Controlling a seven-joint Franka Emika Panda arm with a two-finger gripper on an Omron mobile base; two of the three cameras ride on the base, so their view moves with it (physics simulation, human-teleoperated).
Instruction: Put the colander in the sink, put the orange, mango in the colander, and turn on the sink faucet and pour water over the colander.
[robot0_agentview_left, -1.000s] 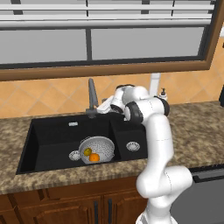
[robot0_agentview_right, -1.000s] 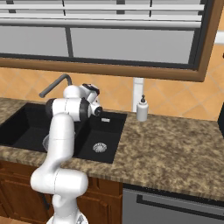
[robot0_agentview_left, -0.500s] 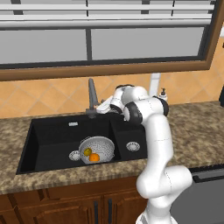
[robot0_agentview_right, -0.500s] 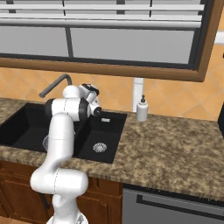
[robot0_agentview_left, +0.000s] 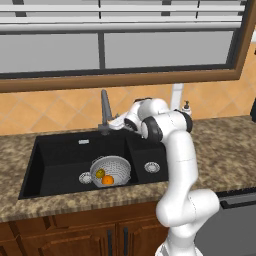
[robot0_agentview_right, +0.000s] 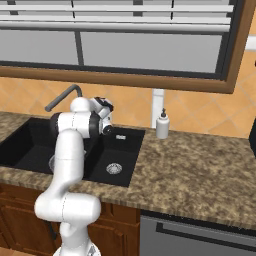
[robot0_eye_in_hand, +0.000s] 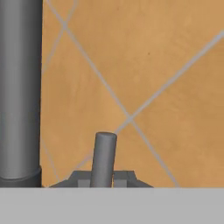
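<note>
Now the gripper (robot0_eye_in_hand: 103, 179) is sitting closed on the faucet (robot0_agentview_left: 105, 111) lever (robot0_eye_in_hand: 103, 158), fingers pinching it from both sides. Lever is poking up along the gripper's line of sight, tap column just beside it. Colander (robot0_agentview_left: 111, 170) is already sitting in the sink (robot0_agentview_left: 55, 160), below the spout, holding orange (robot0_agentview_left: 107, 180) and mango (robot0_agentview_left: 100, 173). Next move is likely swinging the lever sideways.

Two cameras ride behind me, left and right, looking forward and down; both share the sink (robot0_agentview_left: 75, 160) and faucet (robot0_agentview_left: 105, 107). My hand camera sits very close to the faucet's lever (robot0_eye_in_hand: 104, 159) (tiled wall behind).
</note>
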